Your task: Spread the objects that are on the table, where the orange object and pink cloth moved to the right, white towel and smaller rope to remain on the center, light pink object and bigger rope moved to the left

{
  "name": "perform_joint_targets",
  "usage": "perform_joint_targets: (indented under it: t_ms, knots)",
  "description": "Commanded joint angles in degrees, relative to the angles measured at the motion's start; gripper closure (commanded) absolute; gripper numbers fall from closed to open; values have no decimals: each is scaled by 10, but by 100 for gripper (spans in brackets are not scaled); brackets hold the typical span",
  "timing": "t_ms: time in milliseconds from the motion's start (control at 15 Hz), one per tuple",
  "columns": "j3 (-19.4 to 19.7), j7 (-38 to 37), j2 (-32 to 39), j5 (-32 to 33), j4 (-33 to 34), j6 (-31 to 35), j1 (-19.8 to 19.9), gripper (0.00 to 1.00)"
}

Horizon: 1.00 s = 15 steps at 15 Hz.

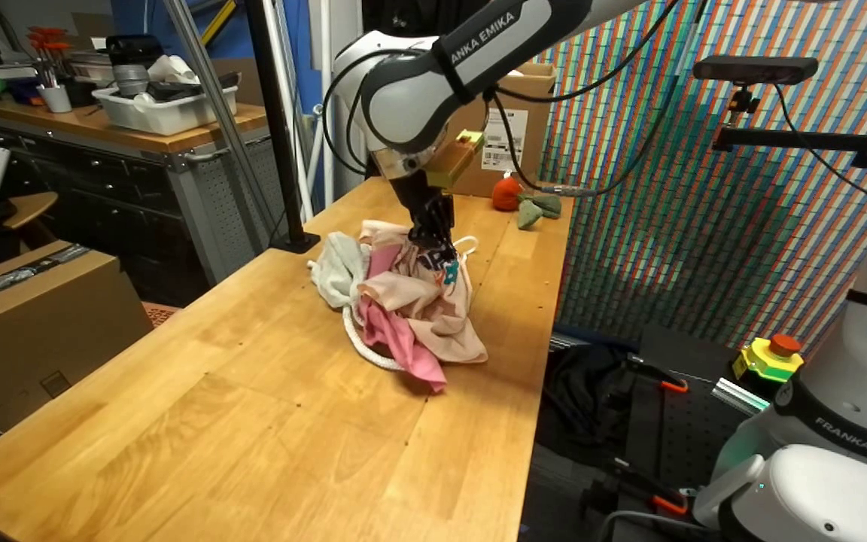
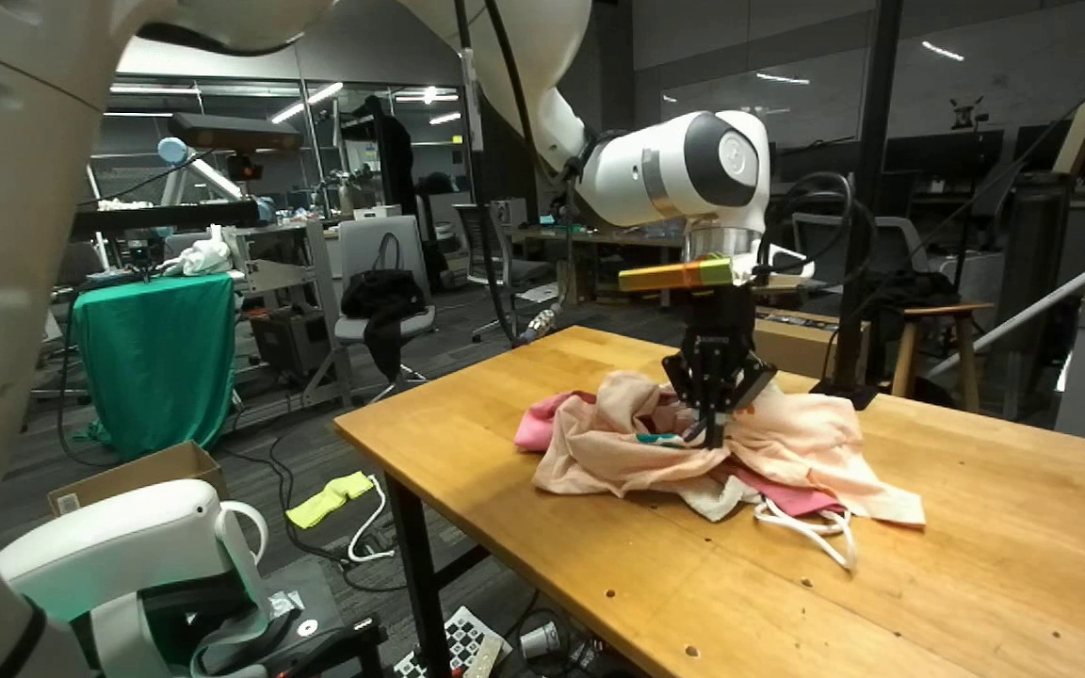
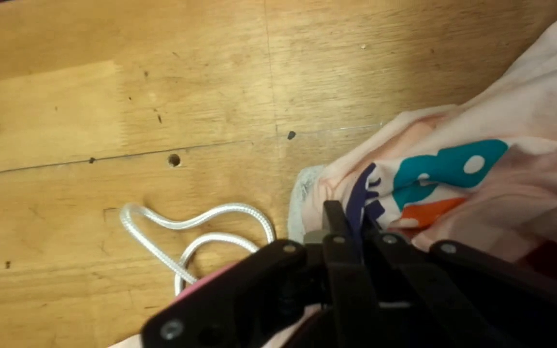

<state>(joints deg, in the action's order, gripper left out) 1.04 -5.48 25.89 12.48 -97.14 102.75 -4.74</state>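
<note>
On the wooden table [image 1: 275, 444] lies a heap of cloths. My gripper [image 2: 716, 435] reaches down into it, its fingertips shut on a purple-printed fold of the light pink object [image 3: 544, 111], a soft printed cloth. The darker pink cloth [image 1: 403, 342] pokes out beneath, partly covered. At the heap's side bunches the white towel [image 1: 342, 271]. The bigger rope [image 1: 362, 342] curves out from under it, its remainder hidden. Thin loops of the smaller rope [image 3: 230, 209] lie beside my fingers, also in both exterior views. Apart, near the far end, sits the orange object [image 1: 507, 193] with green leaves.
A cardboard box [image 1: 539, 90] stands behind the far end of the table. A black post [image 1: 283, 150] rises from a foot at the table's edge, close to the heap. Bare wood [image 2: 1004, 527] stretches on either side of the cloths.
</note>
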Motion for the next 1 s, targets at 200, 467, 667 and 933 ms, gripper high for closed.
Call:
perform_joint_targets:
  t_ms: [200,467,667,933]
  knots:
    - [6,-101,-143,-7,-27,16,4,95]
    - [8,-164,-204,-5,-16,24,11,95]
    - [5,-215,-239,-6,3,29,17,95]
    - [-3,-282,-275,3,39,28,21,95]
